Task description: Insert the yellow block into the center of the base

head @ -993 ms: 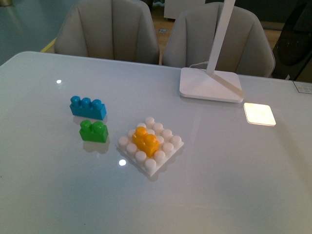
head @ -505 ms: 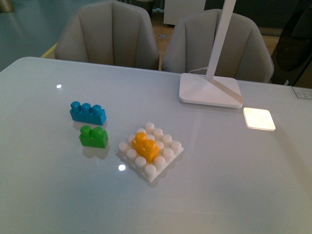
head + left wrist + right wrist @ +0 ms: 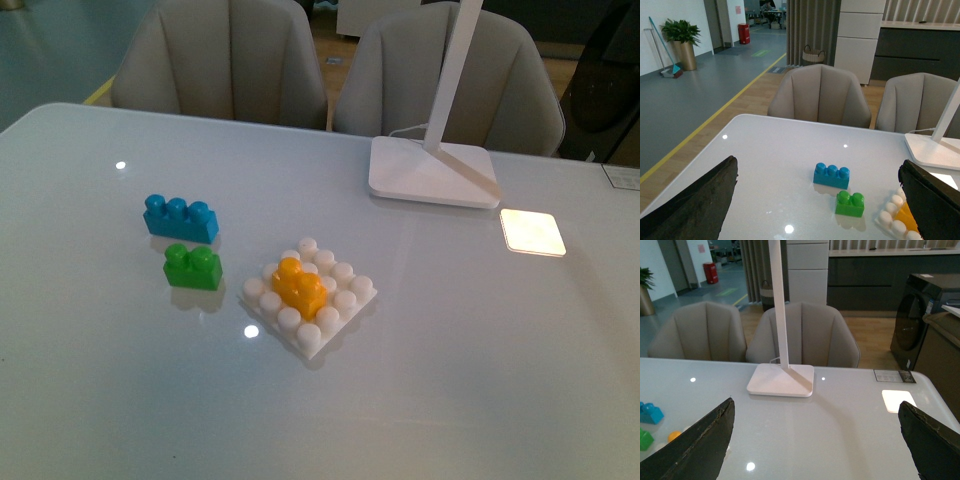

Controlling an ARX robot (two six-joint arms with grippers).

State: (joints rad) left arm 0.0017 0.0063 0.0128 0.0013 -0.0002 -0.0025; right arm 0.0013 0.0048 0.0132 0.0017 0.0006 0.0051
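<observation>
One base: a white square plate with a 4x4 stud grid, lying flat on the white tabletop nearest the robot, turned corner-on. One yellow block, two studs, seated on the base's centre studs, with a ring of white studs showing all round it.

Just beside the base, toward the robot's left: one green block, two studs. Close behind it, apart from it: one blue block, three studs. Three bricks in all.

Further back, toward the right: one white lamp foot with its stem rising out of view. Near it, one bright square patch on the tabletop.

Beyond the far edge: two grey chairs.

Left gripper: fingers spread wide, nothing between them. Right gripper: fingers likewise wide apart, holding nothing. Both are clear of the bricks.
</observation>
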